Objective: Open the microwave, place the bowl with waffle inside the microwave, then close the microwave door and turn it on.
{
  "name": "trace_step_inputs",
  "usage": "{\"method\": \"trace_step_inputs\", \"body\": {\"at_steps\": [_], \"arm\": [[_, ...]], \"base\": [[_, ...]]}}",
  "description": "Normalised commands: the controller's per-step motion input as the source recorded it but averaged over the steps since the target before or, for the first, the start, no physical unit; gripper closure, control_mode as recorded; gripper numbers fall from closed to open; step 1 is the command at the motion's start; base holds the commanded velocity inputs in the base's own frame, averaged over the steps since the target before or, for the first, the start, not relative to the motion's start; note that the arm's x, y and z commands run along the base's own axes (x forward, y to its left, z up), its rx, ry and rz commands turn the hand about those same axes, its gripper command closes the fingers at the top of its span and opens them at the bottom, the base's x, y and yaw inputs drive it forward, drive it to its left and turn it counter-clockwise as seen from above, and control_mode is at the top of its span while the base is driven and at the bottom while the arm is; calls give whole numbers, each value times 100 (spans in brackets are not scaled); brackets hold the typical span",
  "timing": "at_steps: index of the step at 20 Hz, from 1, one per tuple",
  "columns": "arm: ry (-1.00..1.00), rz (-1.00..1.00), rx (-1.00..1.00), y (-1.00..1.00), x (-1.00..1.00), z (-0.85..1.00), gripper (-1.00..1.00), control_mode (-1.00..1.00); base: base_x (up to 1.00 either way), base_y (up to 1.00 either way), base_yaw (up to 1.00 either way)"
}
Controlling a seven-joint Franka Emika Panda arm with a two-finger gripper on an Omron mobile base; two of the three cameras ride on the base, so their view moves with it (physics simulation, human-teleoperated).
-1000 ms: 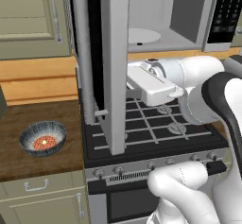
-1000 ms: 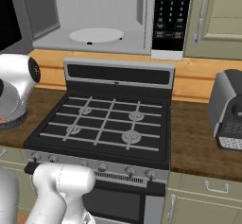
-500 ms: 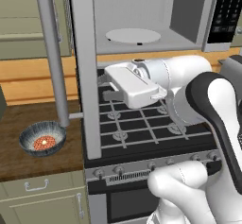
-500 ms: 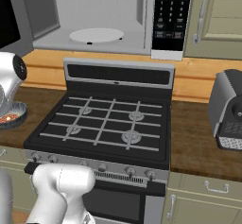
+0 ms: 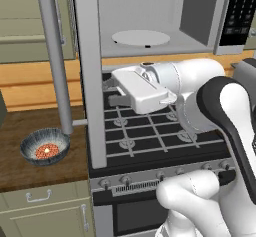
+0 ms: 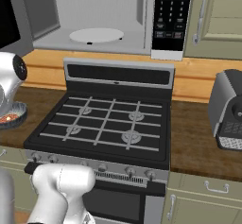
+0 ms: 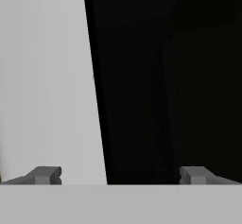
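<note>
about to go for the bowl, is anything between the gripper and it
Yes. The open microwave door hangs edge-on between the gripper, jaws open over the stove, and the bowl with the waffle on the counter left of it.

A rendered domestic kitchen is indicated. A black gas stove (image 6: 101, 124) with silver knobs is set between wooden counters (image 6: 203, 147), a microwave (image 6: 118, 17) is mounted above it, pale green cabinets (image 5: 42, 213) are fitted below, and a dark countertop appliance (image 6: 227, 109) is noted.
</note>
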Motion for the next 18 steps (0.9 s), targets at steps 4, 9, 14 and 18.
{"method": "trace_step_inputs", "body": {"at_steps": [4, 9, 14, 18], "arm": [[16, -21, 0, -79, 0, 5, -100, -100], [25, -26, -5, -77, 0, 0, -100, -100], [25, -25, -21, -53, 0, -24, -100, -100], [24, -23, -31, -37, 0, -42, -100, -100]], "base": [[0, 0, 0], [0, 0, 0], [0, 0, 0], [0, 0, 0]]}}
